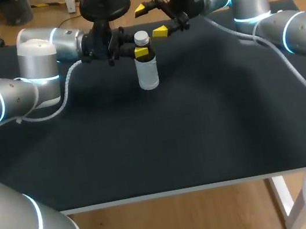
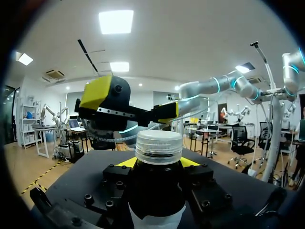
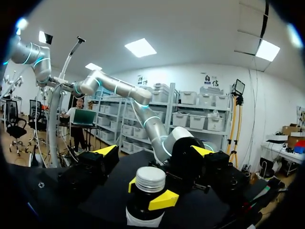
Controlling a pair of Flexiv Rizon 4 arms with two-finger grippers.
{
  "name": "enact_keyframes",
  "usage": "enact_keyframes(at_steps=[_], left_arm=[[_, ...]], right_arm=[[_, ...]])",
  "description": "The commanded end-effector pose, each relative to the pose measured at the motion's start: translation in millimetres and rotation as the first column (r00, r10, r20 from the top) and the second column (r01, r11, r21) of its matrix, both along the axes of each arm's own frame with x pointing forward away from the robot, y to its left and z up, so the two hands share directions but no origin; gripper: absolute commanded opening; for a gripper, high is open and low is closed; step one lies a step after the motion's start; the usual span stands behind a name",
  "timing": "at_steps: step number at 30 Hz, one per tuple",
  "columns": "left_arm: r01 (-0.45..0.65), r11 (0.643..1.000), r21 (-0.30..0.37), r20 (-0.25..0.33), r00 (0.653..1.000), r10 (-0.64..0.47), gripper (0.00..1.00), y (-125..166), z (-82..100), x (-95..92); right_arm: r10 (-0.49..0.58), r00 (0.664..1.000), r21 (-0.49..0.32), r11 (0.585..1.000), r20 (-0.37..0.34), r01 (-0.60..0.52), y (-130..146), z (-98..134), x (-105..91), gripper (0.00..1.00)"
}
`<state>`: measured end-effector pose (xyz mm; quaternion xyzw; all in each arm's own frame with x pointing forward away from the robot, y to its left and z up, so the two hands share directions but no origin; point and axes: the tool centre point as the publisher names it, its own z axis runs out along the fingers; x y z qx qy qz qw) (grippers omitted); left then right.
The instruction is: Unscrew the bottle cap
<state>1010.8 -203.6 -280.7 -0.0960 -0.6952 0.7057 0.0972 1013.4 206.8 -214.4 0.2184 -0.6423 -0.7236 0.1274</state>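
A dark bottle (image 1: 147, 71) with a white ribbed cap (image 1: 140, 37) stands upright at the back middle of the black table. My left gripper (image 1: 141, 52) comes in from the left and is shut on the bottle just below the cap. In the left wrist view the cap (image 2: 159, 147) rises above its fingers (image 2: 189, 162). My right gripper (image 1: 151, 21) hangs open just behind and above the cap, touching nothing. In the right wrist view its yellow tips (image 3: 106, 150) stand wide apart, with the cap (image 3: 150, 179) ahead of them and lower.
The black table top (image 1: 174, 134) stretches toward the front edge. A black round disc (image 1: 104, 4) sits on the wrist of the left gripper. White cables (image 1: 67, 90) trail from both arms over the table.
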Motion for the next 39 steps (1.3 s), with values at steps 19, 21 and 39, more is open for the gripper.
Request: enact_keyframes(at_steps=[19,21,39], left_arm=[[0.007,1.0,-0.002,-0.001,1.0,-0.007,0.0,-0.5,-1.3,3.0],[0.007,1.0,-0.002,-0.001,1.0,-0.007,0.0,-0.5,-1.3,3.0],[0.007,1.0,-0.002,-0.001,1.0,-0.007,0.0,-0.5,-1.3,3.0]], right_arm=[[-0.785,0.612,-0.23,0.581,0.098,0.781,-1.8,17.9,-34.5,1.0],[-0.798,0.594,-0.248,0.557,0.103,0.792,-1.1,17.6,-35.3,1.0],[-0.824,0.555,-0.306,0.503,0.115,0.809,3.2,11.0,-32.2,1.0]])
